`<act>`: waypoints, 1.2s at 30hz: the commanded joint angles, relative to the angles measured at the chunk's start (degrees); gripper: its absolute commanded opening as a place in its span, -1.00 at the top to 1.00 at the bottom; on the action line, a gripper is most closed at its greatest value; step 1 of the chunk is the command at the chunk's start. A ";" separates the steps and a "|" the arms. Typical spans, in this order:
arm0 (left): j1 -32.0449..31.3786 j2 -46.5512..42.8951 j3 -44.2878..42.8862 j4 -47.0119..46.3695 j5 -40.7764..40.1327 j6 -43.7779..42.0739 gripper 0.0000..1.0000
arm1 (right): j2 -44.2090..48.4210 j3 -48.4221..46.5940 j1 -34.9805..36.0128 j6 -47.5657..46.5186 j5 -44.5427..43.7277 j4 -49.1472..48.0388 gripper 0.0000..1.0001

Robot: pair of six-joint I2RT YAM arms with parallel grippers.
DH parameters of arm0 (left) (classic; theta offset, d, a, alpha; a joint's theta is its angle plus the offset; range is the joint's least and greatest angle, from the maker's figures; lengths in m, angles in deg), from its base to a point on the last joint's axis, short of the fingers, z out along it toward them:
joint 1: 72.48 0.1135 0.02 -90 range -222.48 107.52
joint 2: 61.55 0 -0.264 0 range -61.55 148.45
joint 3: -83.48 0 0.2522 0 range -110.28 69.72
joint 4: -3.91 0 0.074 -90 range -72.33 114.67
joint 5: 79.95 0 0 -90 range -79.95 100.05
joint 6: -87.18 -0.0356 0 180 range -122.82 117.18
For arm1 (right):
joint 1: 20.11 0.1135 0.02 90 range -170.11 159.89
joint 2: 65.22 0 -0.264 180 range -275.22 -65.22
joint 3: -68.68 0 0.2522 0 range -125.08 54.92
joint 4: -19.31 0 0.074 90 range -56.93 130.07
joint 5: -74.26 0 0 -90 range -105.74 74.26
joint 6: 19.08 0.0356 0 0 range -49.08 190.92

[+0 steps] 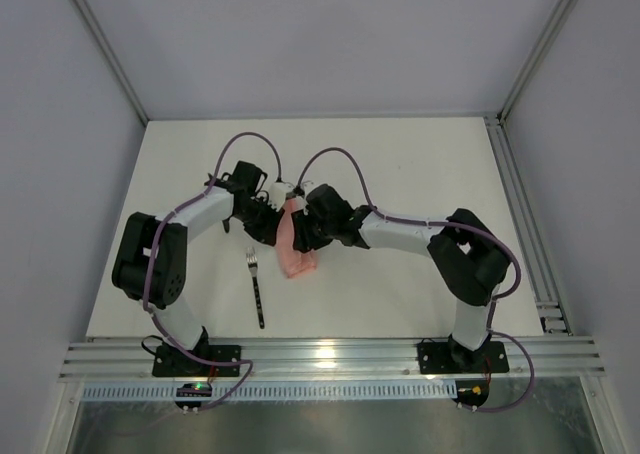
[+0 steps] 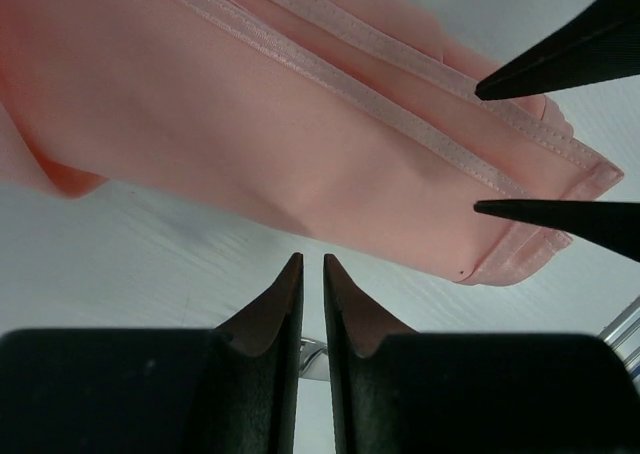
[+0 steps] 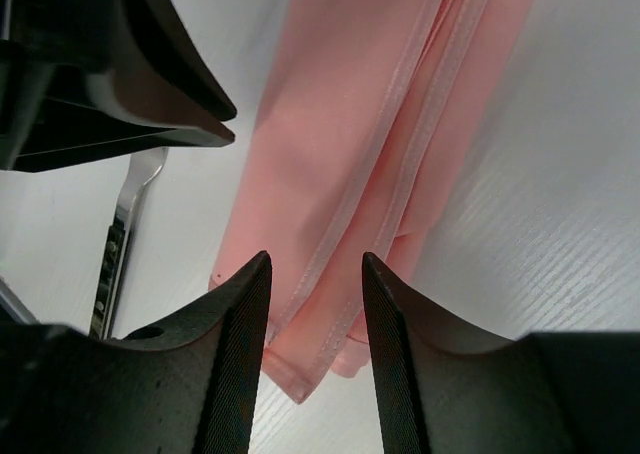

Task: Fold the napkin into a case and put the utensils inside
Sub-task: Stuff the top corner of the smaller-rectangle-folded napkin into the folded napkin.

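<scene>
Your two arms met over the middle of the white table (image 1: pixel 420 164). The left came in from about eight o'clock and the right from about four. Between them lay the napkin (image 1: pixel 299 258), folded into a long pale-pink strip that ran roughly from twelve to six o'clock in the overhead view. Its far end was hidden under the wrists.

Your left gripper (image 2: pixel 311 266) had its jaws almost together, with only a thin slit between the tips and nothing in it. It hung just off the long edge of the napkin (image 2: pixel 250 124), over bare table.

Your right gripper (image 3: pixel 315 269) stood about half spread over the hemmed end of the napkin (image 3: pixel 340 144), with the stitched borders running into the gap. In the left wrist view its fingers (image 2: pixel 570 56) came in from three o'clock and straddled that end. You could not tell whether they touched the cloth.

The fork (image 1: pixel 257 289) lay just beside the napkin at about eight o'clock from it. Its tines pointed to twelve and its dark handle to six, and it was clear of the cloth. In the right wrist view the fork (image 3: pixel 120 236) showed at nine o'clock.
</scene>
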 commanded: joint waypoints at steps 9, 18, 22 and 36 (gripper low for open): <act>-0.11 -0.23 -0.50 -1.77 1.46 1.32 0.70 | -4.25 -1.13 -0.26 3.09 4.86 -1.80 0.08; -0.11 -0.50 -0.50 -1.60 0.94 0.97 0.69 | -7.07 -1.22 -0.79 4.23 8.46 -4.79 0.63; -0.11 -0.59 -0.50 -1.51 1.02 0.88 0.69 | -5.58 -0.87 -1.49 3.80 7.94 -4.01 0.92; -3.71 -3.66 -1.55 -1.16 1.55 -1.67 0.29 | 1.10 3.96 -3.77 6.43 11.72 -9.27 0.92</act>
